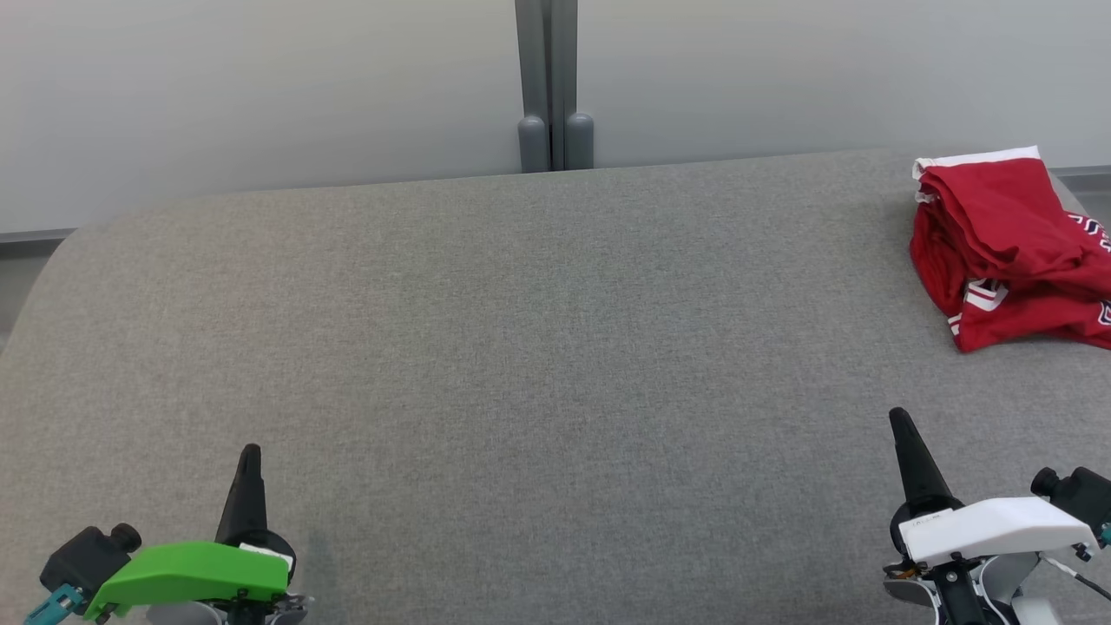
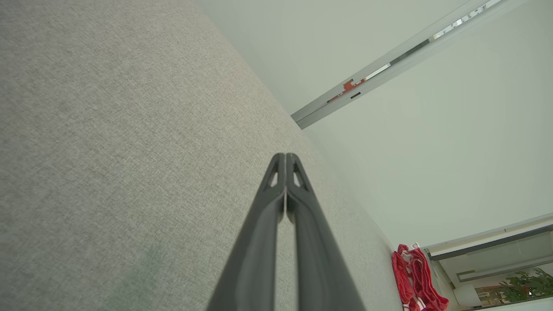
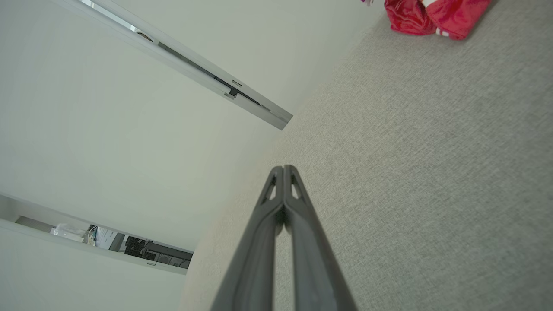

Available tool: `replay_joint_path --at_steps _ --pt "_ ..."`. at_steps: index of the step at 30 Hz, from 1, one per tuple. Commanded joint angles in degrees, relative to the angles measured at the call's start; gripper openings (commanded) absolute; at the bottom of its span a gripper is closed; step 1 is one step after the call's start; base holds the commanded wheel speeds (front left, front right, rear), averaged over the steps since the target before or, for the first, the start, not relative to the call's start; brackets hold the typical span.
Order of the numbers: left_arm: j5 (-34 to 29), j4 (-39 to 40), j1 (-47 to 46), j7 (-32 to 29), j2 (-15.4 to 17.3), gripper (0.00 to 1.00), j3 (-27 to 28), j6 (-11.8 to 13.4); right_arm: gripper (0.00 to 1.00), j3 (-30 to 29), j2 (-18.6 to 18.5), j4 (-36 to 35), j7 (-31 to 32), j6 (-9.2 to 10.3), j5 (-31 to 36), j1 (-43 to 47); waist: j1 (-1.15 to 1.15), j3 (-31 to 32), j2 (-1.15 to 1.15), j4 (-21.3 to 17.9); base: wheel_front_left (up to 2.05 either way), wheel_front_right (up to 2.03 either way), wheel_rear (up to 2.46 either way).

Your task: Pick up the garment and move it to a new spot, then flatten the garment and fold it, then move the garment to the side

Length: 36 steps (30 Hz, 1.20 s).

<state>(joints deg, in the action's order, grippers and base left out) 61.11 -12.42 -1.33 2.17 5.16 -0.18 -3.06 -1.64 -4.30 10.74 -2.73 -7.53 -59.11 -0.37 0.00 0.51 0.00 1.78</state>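
the work surface (image 1: 555,347) was a broad pad covered in grey woven cloth, its far edge curving along a pale, plain wall (image 1: 260,87). a grey vertical post (image 1: 547,78) split that wall near the middle and ended in two rounded grey feet (image 1: 555,143) at the pad's far edge. in the left wrist view a leafy green plant (image 2: 527,285) showed behind a glazed partition off the far right end of the pad, and in the right wrist view some cluttered shelving (image 3: 142,250) showed through a low gap in the wall. the red garment (image 1: 998,243), trimmed in white with white markings, lay in a crumpled heap at the pad's far right corner, partly cut by the edge of the head view. the left gripper (image 1: 250,453), under its green wrist cover (image 1: 191,573), sat at the near left with its fingers pressed together on nothing. the right gripper (image 1: 898,418), under its white wrist cover (image 1: 989,525), sat at the near right, fingers likewise clenched and empty, tips pointing toward the wall. the garment lay well apart from both, nearer the right one, with only grey cloth between.
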Motion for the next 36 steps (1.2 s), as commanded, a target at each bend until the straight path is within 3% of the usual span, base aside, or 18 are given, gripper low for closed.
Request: replay_joint_path --at_steps 1,36 --pt "1.72 0.37 -1.71 -0.37 0.08 0.0 0.56 -0.65 0.0 -0.35 -0.25 -0.25 0.37 0.03 -1.72 -1.24 0.0 -0.02 0.0 -0.04 0.0 0.0 0.0" --pt "19.33 -0.84 -3.85 -5.45 -1.37 0.0 4.39 -3.04 0.0 -2.34 0.22 1.81 5.18 0.02 -21.15 -4.15 0.0 -0.36 0.0 -0.94 0.0 0.0 0.0"
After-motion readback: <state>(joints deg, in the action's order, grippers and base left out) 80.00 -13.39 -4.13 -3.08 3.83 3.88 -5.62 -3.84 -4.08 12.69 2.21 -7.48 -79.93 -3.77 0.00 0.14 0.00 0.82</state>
